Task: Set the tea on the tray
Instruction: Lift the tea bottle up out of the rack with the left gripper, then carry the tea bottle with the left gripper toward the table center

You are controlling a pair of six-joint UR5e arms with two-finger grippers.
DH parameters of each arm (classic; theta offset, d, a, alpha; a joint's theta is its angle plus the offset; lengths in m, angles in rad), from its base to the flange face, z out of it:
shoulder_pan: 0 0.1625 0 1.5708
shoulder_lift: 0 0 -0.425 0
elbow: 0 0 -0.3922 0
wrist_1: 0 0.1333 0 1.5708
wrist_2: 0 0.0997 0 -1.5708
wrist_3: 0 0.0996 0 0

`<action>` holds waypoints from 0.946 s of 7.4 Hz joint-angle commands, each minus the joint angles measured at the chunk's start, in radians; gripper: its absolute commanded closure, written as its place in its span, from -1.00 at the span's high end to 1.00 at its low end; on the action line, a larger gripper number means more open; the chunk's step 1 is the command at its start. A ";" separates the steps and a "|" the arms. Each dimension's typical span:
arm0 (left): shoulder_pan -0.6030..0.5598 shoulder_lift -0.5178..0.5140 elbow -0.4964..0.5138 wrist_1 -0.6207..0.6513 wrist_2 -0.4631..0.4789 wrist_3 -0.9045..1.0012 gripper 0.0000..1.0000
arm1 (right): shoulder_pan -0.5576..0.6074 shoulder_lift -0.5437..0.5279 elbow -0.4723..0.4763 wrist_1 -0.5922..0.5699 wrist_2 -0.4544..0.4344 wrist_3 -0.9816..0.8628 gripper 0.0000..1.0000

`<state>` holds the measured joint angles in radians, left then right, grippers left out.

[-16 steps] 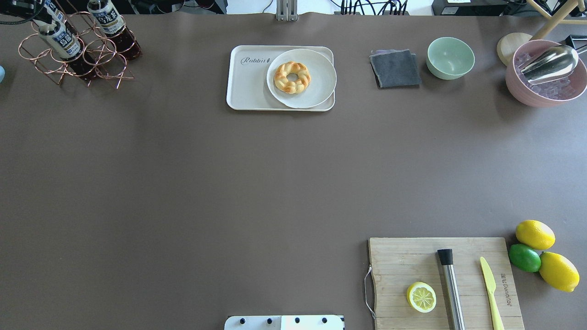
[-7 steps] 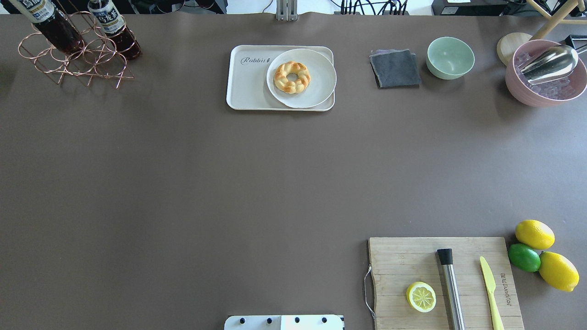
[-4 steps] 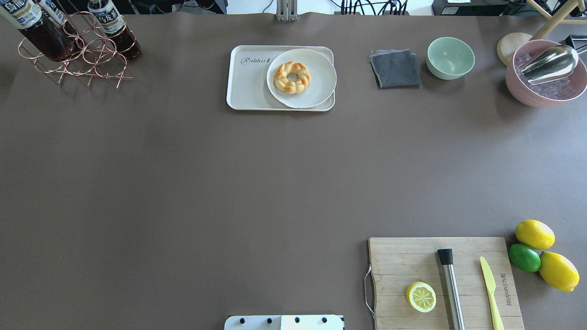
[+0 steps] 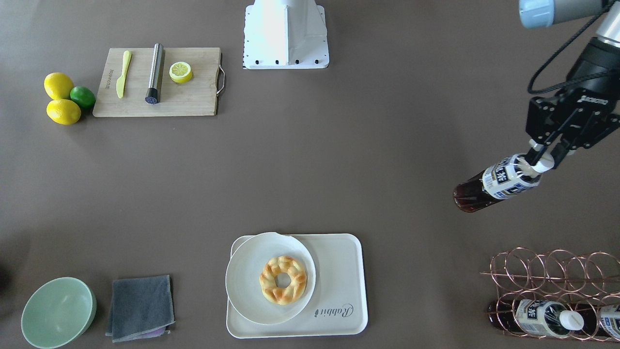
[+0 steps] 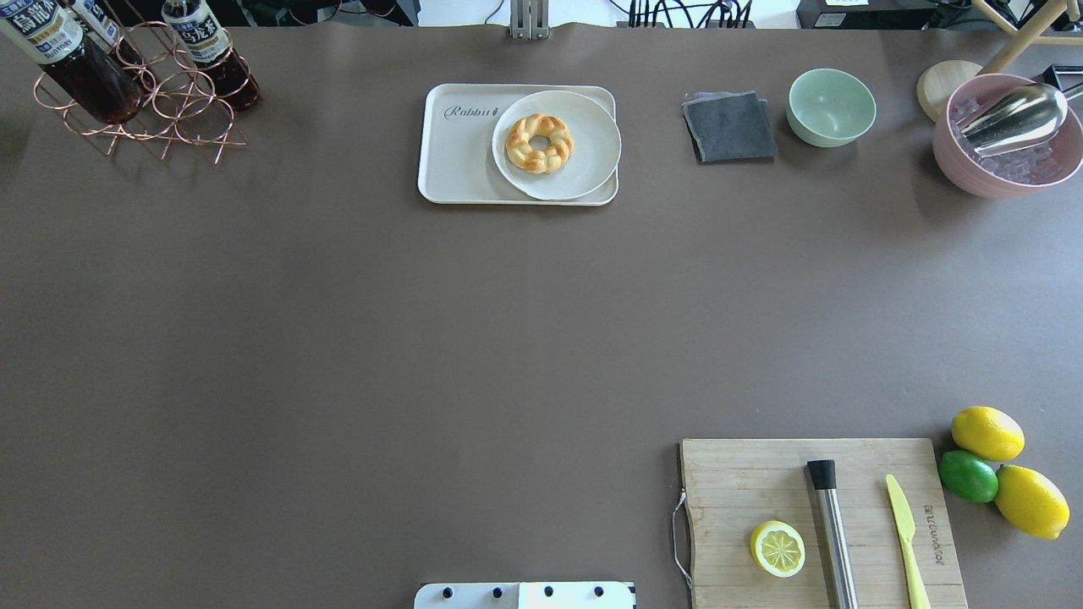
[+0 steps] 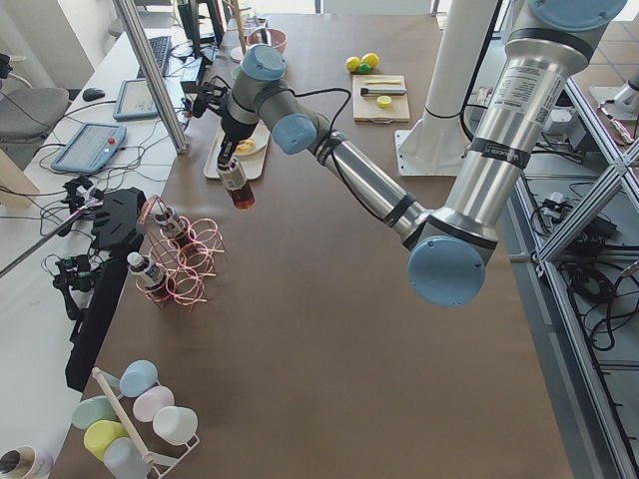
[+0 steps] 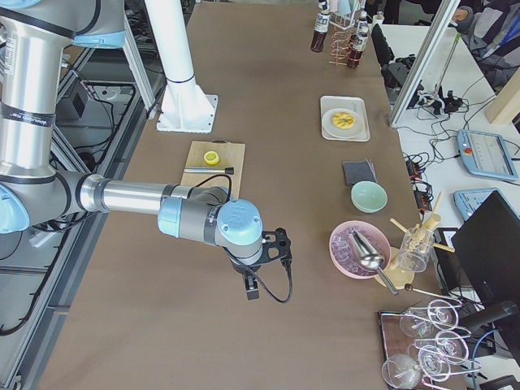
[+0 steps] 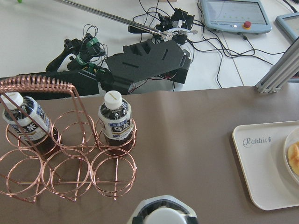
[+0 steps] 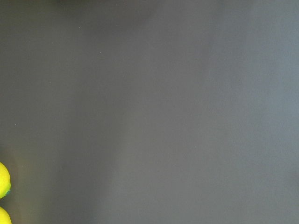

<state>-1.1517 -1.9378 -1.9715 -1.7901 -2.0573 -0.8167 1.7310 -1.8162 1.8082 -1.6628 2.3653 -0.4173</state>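
My left gripper is shut on the white cap of a tea bottle and holds it tilted in the air, above the table and clear of the copper wire rack. The held bottle also shows in the overhead view and the exterior left view. Its cap fills the bottom edge of the left wrist view. The cream tray with "Rabbit" script lies well apart from the bottle, its script half bare. My right gripper hovers over bare table far away; I cannot tell whether it is open or shut.
Two more tea bottles stand in the rack. A round white plate with a braided doughnut covers the tray's other half. A grey cloth, a green bowl and a pink ice bowl stand beyond the tray.
My left gripper has lifted the tea bottle up out of the rack. Over the last half second the bottle has drifted a little to the right in the overhead view.
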 commanded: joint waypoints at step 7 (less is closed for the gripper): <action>0.767 -0.418 -0.001 0.413 0.721 -0.265 -1.00 | 0.001 -0.002 0.000 0.000 0.035 0.000 1.00</action>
<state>-0.4361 -2.3254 -2.0147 -1.3804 -1.3744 -1.0753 1.7318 -1.8170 1.8081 -1.6629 2.3946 -0.4172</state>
